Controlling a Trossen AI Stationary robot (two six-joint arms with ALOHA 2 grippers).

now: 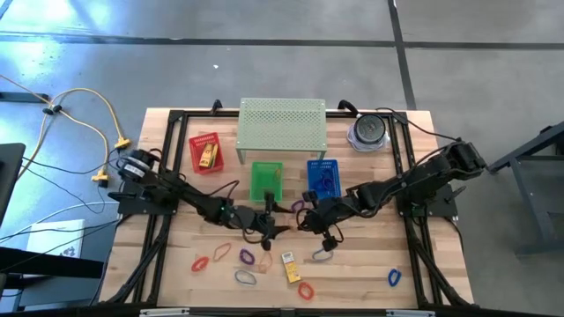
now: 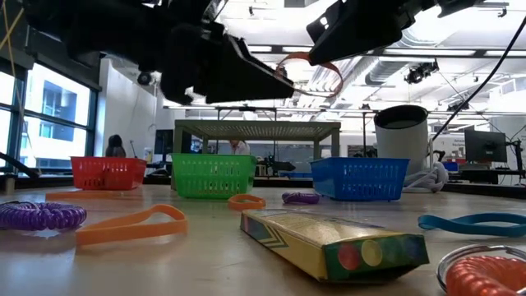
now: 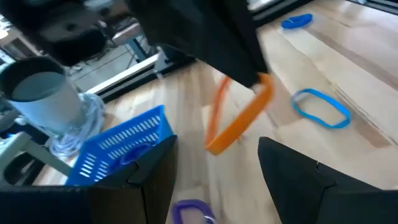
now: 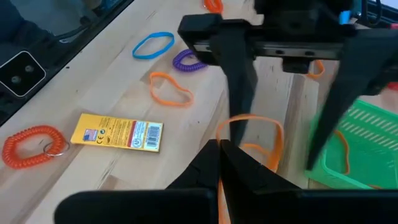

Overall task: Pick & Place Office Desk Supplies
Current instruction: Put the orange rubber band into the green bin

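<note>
Status, as you see it:

- Right gripper (image 4: 219, 163): pinched together on an orange loop (image 4: 252, 140), held up off the table (image 1: 370, 264) near its middle.
- Left gripper (image 4: 286, 118): fingers apart, facing that loop, likely a handover.
- Sorted: items lie in the red basket (image 1: 206, 152), green basket (image 1: 266, 180) and blue basket (image 1: 322, 177).
- Left: many loops and a yellow packet (image 1: 290, 267) on the table; judge it under halfway.

bare wood between green basket (image 1: 267, 179) and packet (image 1: 289, 268), 2 grippers crowding mid-table, loops scattered in front
</note>
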